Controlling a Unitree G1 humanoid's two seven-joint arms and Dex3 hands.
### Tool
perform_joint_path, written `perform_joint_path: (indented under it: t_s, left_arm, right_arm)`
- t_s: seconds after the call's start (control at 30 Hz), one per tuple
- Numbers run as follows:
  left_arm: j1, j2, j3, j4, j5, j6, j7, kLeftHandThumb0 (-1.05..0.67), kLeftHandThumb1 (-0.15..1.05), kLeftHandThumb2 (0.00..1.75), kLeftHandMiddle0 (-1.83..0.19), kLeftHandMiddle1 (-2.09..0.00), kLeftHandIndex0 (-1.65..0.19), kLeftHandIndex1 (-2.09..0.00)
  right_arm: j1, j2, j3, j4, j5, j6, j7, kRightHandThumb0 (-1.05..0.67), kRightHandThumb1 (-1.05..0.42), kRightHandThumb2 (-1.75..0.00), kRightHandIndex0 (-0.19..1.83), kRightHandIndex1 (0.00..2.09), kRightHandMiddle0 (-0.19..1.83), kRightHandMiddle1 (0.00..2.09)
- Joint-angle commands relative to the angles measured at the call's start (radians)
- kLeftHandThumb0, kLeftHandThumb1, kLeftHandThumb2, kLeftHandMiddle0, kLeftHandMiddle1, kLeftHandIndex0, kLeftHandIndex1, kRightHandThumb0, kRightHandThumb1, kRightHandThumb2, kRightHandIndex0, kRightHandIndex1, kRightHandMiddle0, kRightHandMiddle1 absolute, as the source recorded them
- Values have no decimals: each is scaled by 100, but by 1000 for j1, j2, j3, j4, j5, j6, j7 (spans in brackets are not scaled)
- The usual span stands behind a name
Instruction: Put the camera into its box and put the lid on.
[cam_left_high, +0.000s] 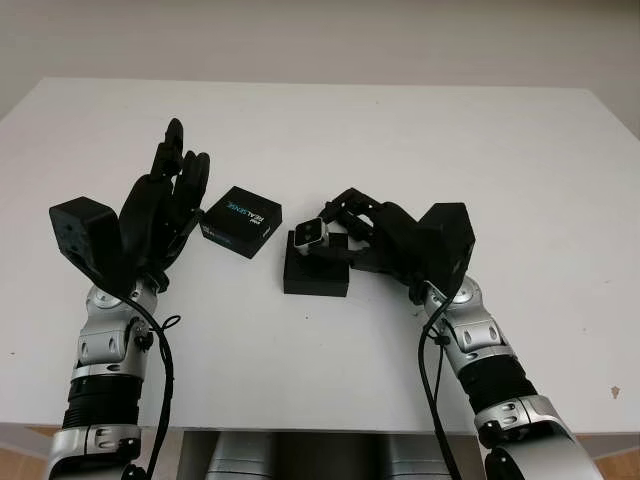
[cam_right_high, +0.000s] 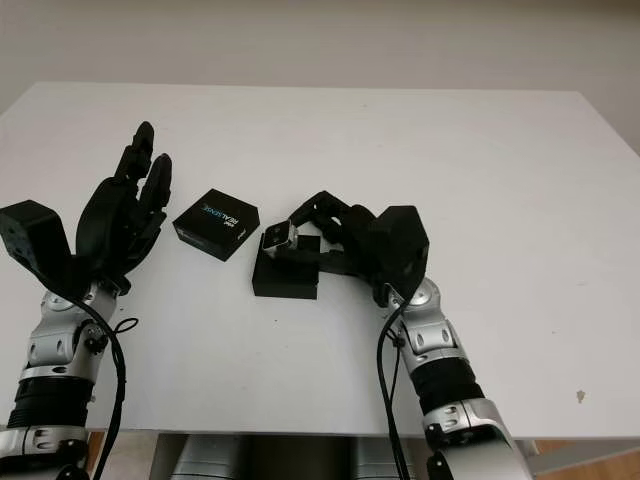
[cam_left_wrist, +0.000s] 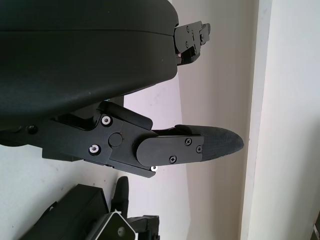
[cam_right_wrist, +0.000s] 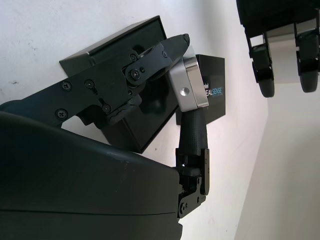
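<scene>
The camera (cam_left_high: 310, 235) is sitting gripped in the right hand (cam_left_high: 352, 232), held over the open black box (cam_left_high: 317, 270) on the white tabletop (cam_left_high: 400, 140). The left hand (cam_left_high: 165, 205) is hovering open, raised, just beside the lid (cam_left_high: 241, 222). In the right wrist view, fingers (cam_right_wrist: 192, 132) are pinching the silver camera above the box (cam_right_wrist: 125, 60).
</scene>
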Motion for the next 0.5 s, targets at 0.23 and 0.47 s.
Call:
perform_joint_path:
  t_s: [0.23, 0.47]
  left_arm:
    - [15, 9, 4, -13, -3, -3, 1, -68, 105, 44, 19, -1, 19, -2]
    - [17, 12, 4, -18, -2, -2, 0, -68, 105, 44, 19, 0, 19, -1]
  right_arm:
    - [10, 10, 23, -26, -23, 8, -5, -39, -87, -5, 17, 6, 34, 179]
    - [18, 7, 22, -26, -25, 0, -14, -40, -87, -5, 18, 6, 33, 179]
